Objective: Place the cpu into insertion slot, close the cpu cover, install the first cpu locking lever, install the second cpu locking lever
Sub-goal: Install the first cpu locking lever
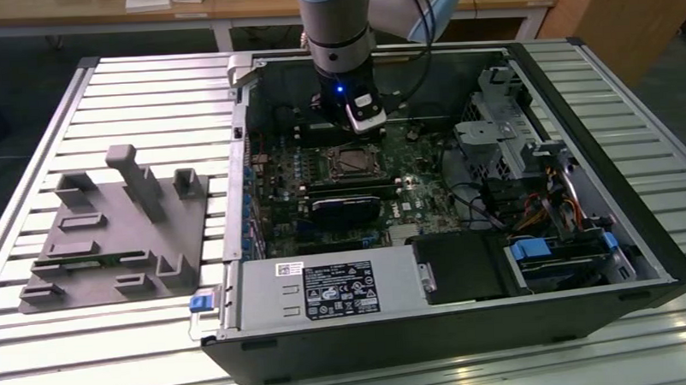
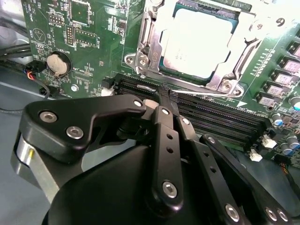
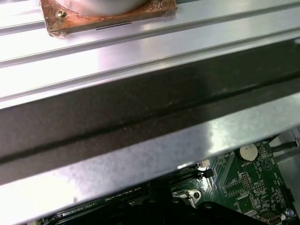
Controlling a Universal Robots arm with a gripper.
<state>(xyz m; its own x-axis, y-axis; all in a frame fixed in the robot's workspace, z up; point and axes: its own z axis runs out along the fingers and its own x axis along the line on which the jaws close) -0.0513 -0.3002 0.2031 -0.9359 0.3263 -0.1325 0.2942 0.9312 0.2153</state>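
Gripper [image 2: 165, 95] tip nr rim of insertion slot [image 2: 143, 57]

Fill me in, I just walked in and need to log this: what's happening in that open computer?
A robot arm reaches into the open computer case, its end effector shut, tip just beside the insertion slot on the green motherboard. The cpu already sits in the slot, with the metal cover lying around its edges. Whether the levers are latched is unclear.
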